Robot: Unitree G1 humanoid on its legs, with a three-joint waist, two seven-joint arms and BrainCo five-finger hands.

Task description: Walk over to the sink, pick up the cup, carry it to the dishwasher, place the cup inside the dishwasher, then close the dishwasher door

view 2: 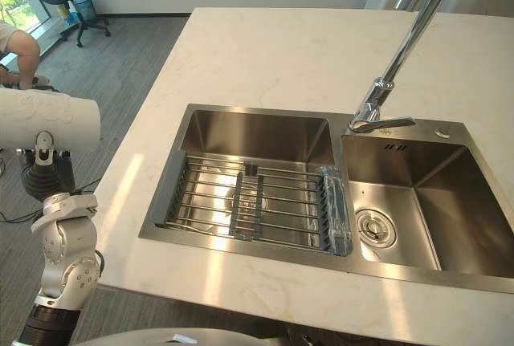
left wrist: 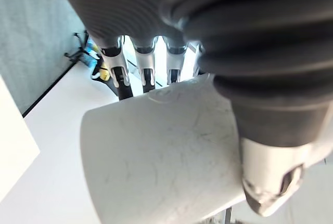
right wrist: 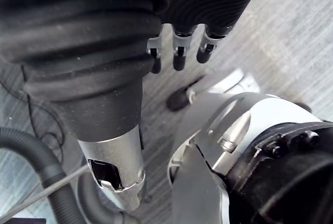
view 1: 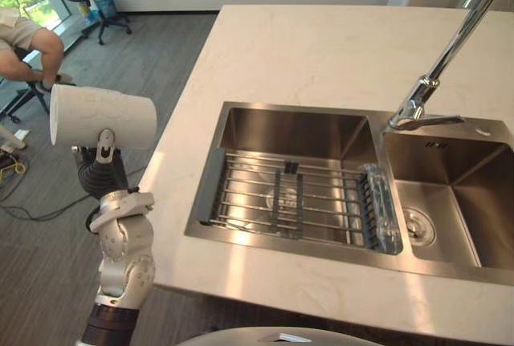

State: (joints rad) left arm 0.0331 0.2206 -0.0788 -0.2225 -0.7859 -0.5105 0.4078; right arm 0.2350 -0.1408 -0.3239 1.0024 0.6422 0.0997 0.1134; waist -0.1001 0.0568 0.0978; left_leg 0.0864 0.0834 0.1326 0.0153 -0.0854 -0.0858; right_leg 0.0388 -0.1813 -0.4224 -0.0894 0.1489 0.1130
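Off the pale stone counter's [view 1: 321, 57] left edge, the left robot hand [view 1: 103, 165] is clamped round a white cylindrical cup [view 1: 103, 117] lying sideways. Pickup looks done; carrying, loading and closing the dishwasher remain. The right robot hand [right wrist: 177, 52] hangs relaxed, empty.

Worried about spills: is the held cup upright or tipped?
Tipped: the cup lies on its side, gripped by the left hand, mouth facing sideways.
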